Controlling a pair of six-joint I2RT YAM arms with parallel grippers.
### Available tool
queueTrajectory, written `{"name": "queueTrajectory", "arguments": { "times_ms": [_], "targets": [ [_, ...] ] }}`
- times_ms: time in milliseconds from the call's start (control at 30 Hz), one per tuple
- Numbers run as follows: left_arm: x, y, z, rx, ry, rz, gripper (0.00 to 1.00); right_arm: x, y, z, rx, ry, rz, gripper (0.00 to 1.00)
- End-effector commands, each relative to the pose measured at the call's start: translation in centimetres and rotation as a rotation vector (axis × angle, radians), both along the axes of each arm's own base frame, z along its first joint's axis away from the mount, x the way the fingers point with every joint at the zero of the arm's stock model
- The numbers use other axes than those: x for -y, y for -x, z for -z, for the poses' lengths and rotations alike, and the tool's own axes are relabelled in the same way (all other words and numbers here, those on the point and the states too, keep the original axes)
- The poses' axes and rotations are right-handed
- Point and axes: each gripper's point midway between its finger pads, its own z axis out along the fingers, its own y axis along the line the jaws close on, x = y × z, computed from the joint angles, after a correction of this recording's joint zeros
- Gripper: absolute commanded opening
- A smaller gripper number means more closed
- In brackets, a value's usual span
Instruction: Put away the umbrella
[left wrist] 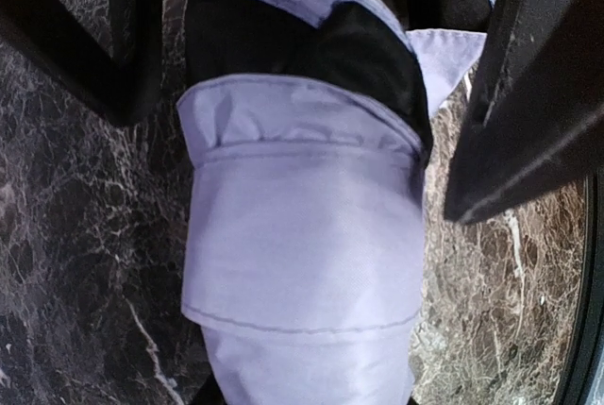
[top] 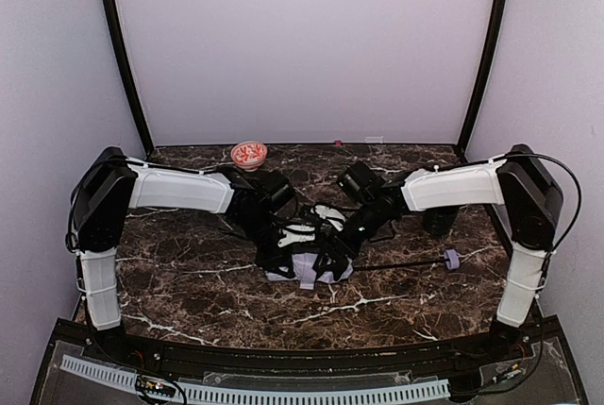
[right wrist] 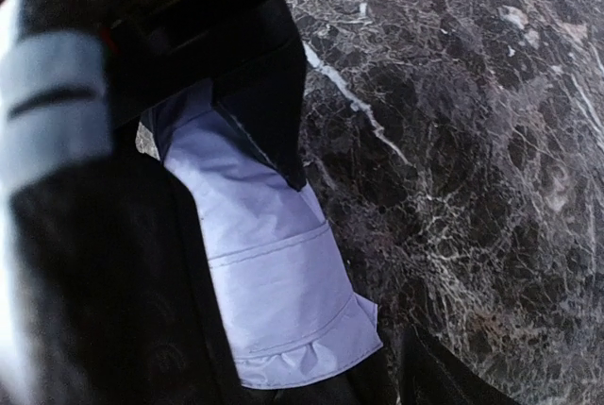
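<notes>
**Fig. Canopy-gathering stage.** The umbrella (top: 311, 266) lies mid-worktop (top: 189, 282), its canopy (left wrist: 302, 263) bunched into a loose lavender bundle with black lining showing. The thin shaft (top: 396, 264) runs rightward to the small handle (top: 451, 259) and looks unretracted. The left fingers (left wrist: 528, 93) straddle the bundle wide apart, gripping nothing. The right fingers (right wrist: 269, 112) are on it and appear to pinch the fabric. Step in hand, as judged — compacting the canopy, with no strap visibly fastened. The next move calls for the left fingers to take hold of loose fabric while the right pins the bundle — slack folds may spring open.
</notes>
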Motion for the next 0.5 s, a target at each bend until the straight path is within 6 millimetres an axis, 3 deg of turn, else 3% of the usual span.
{"name": "queueTrajectory", "arguments": {
  "times_ms": [0, 100, 233, 367, 467],
  "targets": [
    [-1.6, 0.8, 0.4, -0.004, -0.074, 0.004, 0.02, -1.1, 1.1, 1.5, -0.037, 0.02, -0.079, 0.74],
    [-1.8, 0.3, 0.3, 0.018, -0.088, -0.016, 0.01, -0.7, 0.8, 2.5, -0.029, 0.062, -0.069, 0.68],
    [-1.8, 0.0, 0.2, 0.041, -0.085, -0.014, 0.03, -0.1, 0.7, 3.4, -0.002, 0.109, -0.073, 0.73],
    [-1.7, 0.0, 0.3, 0.041, -0.08, -0.02, 0.06, 0.7, 0.8, 4.5, 0.0, 0.151, -0.072, 0.72],
    [-2.0, 0.0, 0.6, 0.055, -0.076, -0.03, 0.17, 1.0, 1.4, 5.0, -0.013, 0.142, -0.089, 0.65]
  ]
}}
